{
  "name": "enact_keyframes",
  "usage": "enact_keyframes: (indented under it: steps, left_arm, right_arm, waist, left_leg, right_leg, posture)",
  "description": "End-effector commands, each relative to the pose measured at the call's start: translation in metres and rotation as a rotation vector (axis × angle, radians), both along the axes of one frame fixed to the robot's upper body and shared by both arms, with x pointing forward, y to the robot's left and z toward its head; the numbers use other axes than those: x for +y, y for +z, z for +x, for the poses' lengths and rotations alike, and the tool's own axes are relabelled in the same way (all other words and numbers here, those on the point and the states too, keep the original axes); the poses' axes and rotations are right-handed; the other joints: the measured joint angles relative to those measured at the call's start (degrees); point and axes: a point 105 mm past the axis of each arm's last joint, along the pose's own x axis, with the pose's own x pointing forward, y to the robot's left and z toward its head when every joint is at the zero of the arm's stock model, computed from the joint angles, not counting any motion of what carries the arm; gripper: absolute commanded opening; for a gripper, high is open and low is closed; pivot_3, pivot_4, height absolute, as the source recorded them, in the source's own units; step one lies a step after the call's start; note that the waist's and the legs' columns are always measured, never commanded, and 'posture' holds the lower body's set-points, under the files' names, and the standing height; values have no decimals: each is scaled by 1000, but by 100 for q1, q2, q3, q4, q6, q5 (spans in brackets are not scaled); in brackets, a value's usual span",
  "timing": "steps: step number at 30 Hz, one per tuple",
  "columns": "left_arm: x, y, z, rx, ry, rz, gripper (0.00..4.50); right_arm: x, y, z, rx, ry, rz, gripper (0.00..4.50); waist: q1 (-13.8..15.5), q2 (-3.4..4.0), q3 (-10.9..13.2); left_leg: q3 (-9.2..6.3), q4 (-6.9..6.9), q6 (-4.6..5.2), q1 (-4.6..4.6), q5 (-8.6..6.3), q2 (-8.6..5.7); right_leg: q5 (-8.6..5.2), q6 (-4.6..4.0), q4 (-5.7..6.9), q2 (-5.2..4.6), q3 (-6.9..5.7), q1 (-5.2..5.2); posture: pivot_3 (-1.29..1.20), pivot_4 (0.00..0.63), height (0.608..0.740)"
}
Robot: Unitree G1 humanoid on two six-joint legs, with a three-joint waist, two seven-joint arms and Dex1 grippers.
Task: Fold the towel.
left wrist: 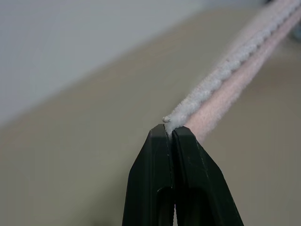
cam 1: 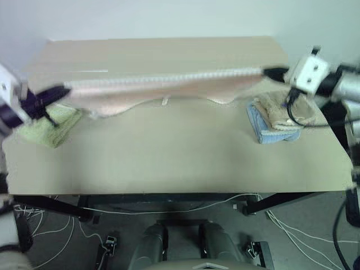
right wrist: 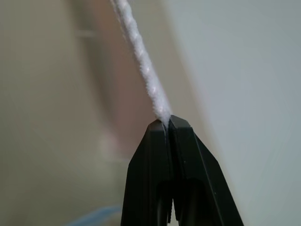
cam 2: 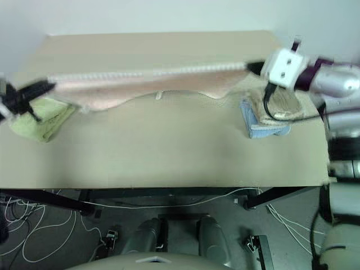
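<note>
You've got the table [cam 1: 169, 163] under everything, and the towel [cam 1: 169, 84] stretched taut across its far half, probably so it hangs flat for a clean fold. Left gripper [left wrist: 171, 132] is pinching the left corner by the trim, right gripper [right wrist: 168, 121] clamped on the right corner.

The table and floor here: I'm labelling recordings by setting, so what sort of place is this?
Probably a lab or test room: a plain table against a bare wall, with loose cables on the floor beneath.
</note>
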Motion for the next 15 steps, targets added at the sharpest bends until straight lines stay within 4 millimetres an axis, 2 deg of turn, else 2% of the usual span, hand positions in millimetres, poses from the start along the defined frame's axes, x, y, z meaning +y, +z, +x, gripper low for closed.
enact_keyframes:
  steps: [1,4,6,15]
  left_arm:
    - [8,5,-26,55,-17,58,0]
    - [10,-3,-37,131,-14,57,0]
    - [10,-7,-42,174,-19,57,0]
    - [4,-31,-64,306,-40,76,0]
  right_arm:
    - [0,-9,-36,173,36,2,45]
    - [-3,-31,-62,344,37,-36,45]
    - [-3,-35,-72,407,34,-33,45]
    - [-5,-42,-88,518,35,-28,45]
  waist:
    - [28,1,1]
    - [96,2,1]
    - [129,2,1]
    - [146,2,1]
  left_leg:
    - [0,0,0,0,0,0]
    - [-1,1,3,5,-2,-1]
    - [0,3,3,11,-2,-1]
    - [0,-4,4,13,-4,1]
  right_leg:
    - [0,0,1,-2,0,0]
    - [0,0,0,-8,-1,9]
    - [0,0,-3,-9,-1,16]
    - [0,-1,-13,-13,0,18]
  posture:
    - [0,150,740]
    - [0,150,740]
    - [0,150,740]
    - [0,150,740]
